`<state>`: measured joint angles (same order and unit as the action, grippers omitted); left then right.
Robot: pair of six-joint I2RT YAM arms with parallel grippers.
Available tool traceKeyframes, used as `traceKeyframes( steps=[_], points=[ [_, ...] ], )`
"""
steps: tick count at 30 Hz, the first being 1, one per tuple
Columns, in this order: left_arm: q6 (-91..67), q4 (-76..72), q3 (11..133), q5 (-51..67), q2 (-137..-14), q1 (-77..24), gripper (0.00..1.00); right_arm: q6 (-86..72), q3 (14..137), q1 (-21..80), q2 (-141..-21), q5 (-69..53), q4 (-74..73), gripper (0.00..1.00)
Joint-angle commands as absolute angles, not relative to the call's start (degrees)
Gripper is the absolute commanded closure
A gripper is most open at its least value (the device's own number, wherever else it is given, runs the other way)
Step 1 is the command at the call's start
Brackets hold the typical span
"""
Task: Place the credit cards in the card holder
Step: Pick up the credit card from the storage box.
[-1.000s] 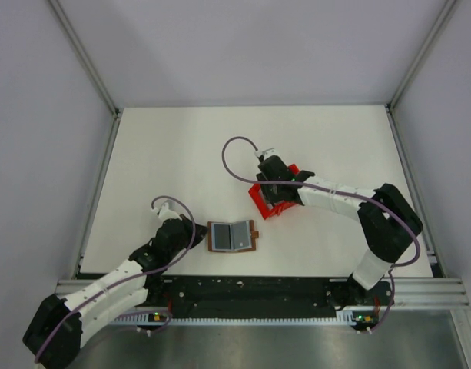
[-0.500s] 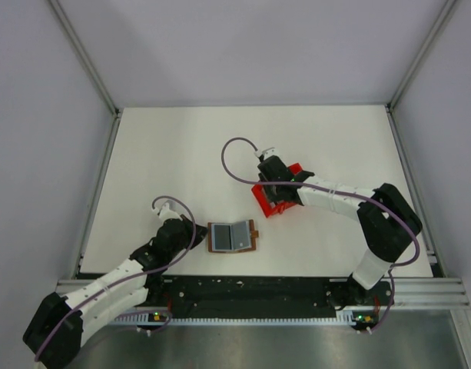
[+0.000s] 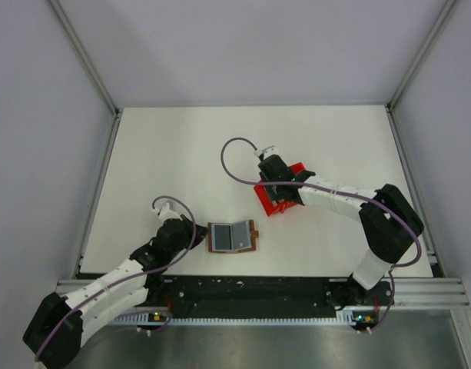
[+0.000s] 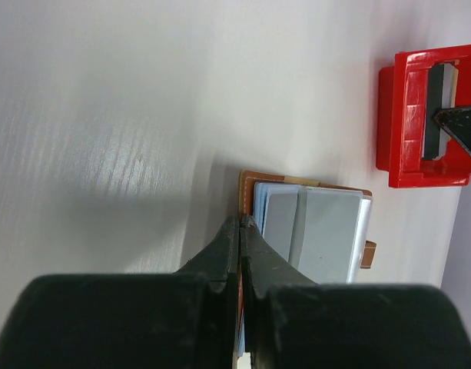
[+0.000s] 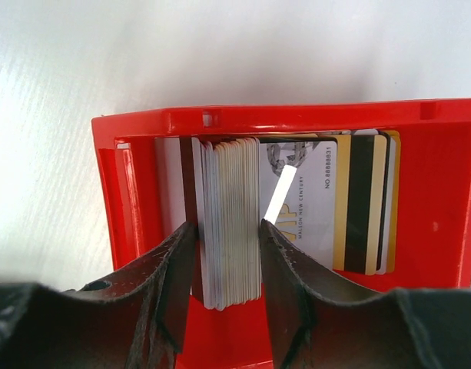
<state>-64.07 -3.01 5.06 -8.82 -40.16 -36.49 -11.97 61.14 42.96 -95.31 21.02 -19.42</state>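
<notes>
From above, the right gripper [image 3: 279,197] sits in the red bin [image 3: 261,201], mid-picture. The open card holder [image 3: 232,236] lies lower left, beside the left gripper [image 3: 204,231].

Left wrist: it is clenched tight, touching the card holder's edge.

Right wrist: it pinches a bunch of upright credit cards [image 5: 231,223].

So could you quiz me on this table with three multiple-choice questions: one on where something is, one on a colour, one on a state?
1. The credit cards stand: A) in the bin B) on the bare table C) on the floor.
2. The bin is: A) blue B) red C) green.
3. The card holder lies: A) folded shut B) on its edge C) open flat.
Answers: 1 A, the stack stands on edge inside the bin's walls; 2 B, its plastic is bright red; 3 C, both grey inner pockets face up.
</notes>
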Motion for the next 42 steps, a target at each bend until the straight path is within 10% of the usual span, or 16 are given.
traceKeyframes(
  steps=[1, 42],
  points=[
    [-63.4, -5.3, 5.8, -8.9, -40.3, -36.6, 1.00, -9.8, 63.4, 43.0, -92.5, 24.2, -18.9, 0.60],
    [-63.9, -7.2, 4.8, -9.3, -41.1, -36.5, 1.00, -8.1, 64.1, 43.1, -94.7, 28.9, -18.4, 0.46]
  ],
)
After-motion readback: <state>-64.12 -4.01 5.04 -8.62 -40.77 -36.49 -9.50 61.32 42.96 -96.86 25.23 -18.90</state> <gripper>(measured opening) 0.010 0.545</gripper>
